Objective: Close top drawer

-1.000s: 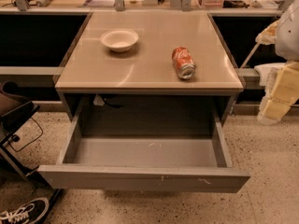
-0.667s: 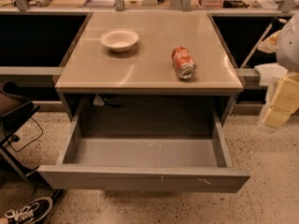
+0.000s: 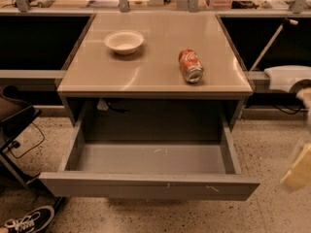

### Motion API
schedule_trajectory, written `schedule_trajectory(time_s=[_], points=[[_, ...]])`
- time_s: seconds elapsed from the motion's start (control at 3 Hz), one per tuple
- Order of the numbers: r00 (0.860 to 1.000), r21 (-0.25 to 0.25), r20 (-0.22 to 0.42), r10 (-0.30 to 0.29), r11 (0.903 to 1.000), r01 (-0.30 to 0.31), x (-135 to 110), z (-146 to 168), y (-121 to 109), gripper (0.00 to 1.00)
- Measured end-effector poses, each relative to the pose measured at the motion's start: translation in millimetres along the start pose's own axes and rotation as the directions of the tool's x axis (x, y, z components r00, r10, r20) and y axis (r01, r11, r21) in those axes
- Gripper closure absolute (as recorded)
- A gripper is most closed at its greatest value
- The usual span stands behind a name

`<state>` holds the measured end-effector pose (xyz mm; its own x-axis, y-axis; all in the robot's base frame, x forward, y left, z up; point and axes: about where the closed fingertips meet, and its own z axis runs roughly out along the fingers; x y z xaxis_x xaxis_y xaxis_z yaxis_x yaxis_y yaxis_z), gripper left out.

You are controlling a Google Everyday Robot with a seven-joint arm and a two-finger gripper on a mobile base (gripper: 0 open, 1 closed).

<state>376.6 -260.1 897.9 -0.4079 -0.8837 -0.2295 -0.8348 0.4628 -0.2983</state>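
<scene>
A: What colour is the top drawer (image 3: 121,184)?
B: Grey, plain inside, with small white scuffs on the front right of centre.
A: And the tabletop (image 3: 155,74)?
B: Glossy tan. The bowl (image 3: 124,41) is cream and the soda can (image 3: 190,65) red with a silver end.
A: The gripper (image 3: 295,174)?
B: Pale yellow, at the right edge over the beige speckled floor (image 3: 272,144).
</scene>
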Motion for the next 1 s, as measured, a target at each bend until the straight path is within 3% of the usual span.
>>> schedule_trajectory(time_s=[0.33,0.67,1.0], points=[[0.993,-0.044,-0.085,0.085,0.995,-0.089,53.9,35.2,54.7,0.0],[0.988,-0.111,-0.129,0.089,0.9884,-0.104,73.9,57.9,84.8,0.0],[0.991,-0.134,-0.12,0.065,0.9876,-0.081,73.3,62.0,88.7,0.0]])
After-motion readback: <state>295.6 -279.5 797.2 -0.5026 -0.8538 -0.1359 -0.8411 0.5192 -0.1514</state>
